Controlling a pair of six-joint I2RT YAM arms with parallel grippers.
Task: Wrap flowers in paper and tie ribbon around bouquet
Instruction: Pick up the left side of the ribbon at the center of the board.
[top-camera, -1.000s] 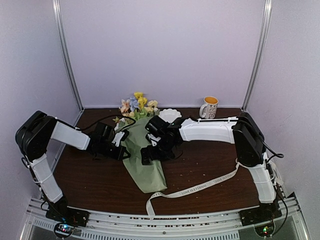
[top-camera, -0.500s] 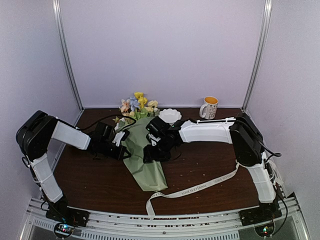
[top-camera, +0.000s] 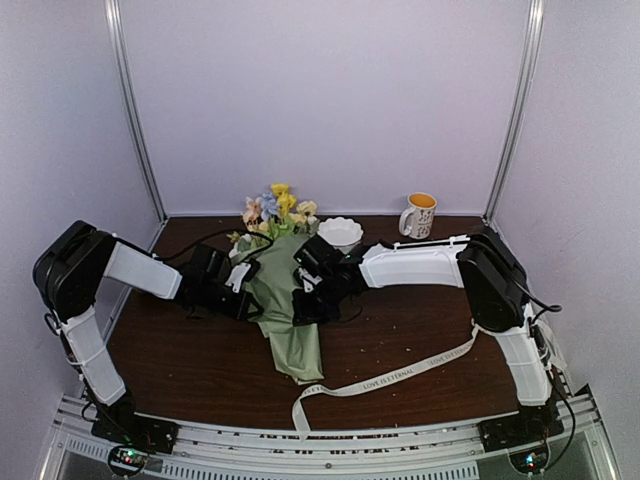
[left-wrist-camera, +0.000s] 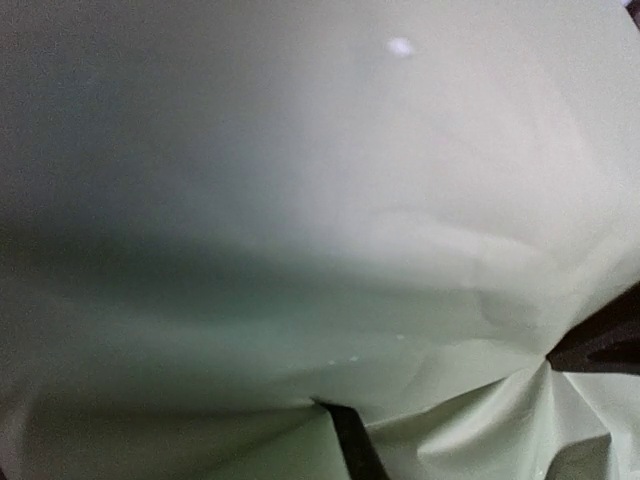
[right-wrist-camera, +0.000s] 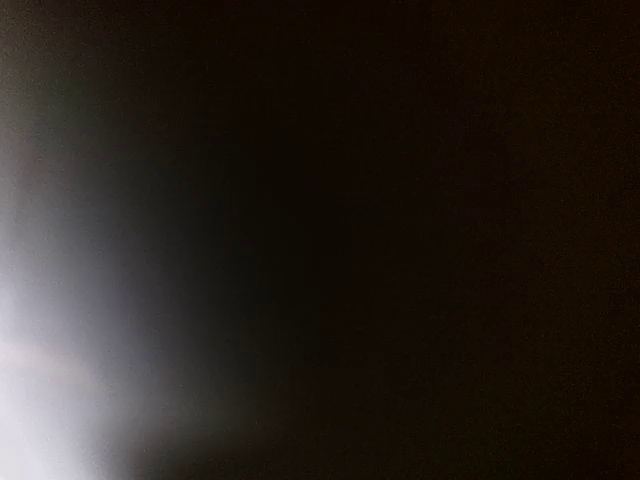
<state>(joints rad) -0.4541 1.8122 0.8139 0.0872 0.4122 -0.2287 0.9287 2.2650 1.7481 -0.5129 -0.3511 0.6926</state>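
Observation:
The bouquet lies across the middle of the table. The sage-green paper (top-camera: 293, 330) is rolled into a cone around the flowers (top-camera: 276, 208), whose pastel blossoms stick out at the far end. My left gripper (top-camera: 250, 293) is shut on the paper's left edge. In the left wrist view the paper (left-wrist-camera: 320, 200) fills the frame and puckers toward one dark finger (left-wrist-camera: 350, 445). My right gripper (top-camera: 298, 300) presses in from the right, shut on the bunched paper. The right wrist view is dark. The cream ribbon (top-camera: 390, 377) lies loose near the front edge.
A white bowl (top-camera: 340, 232) sits just behind the right arm's wrist. A white mug (top-camera: 419, 214) with a yellow inside stands at the back right. Metal posts rise at the two back corners, and a rail runs along the front edge.
The right gripper has shifted slightly right on the paper and closed. The paper cone has narrowed and bunched up between the two grippers. The left arm has hardly moved.

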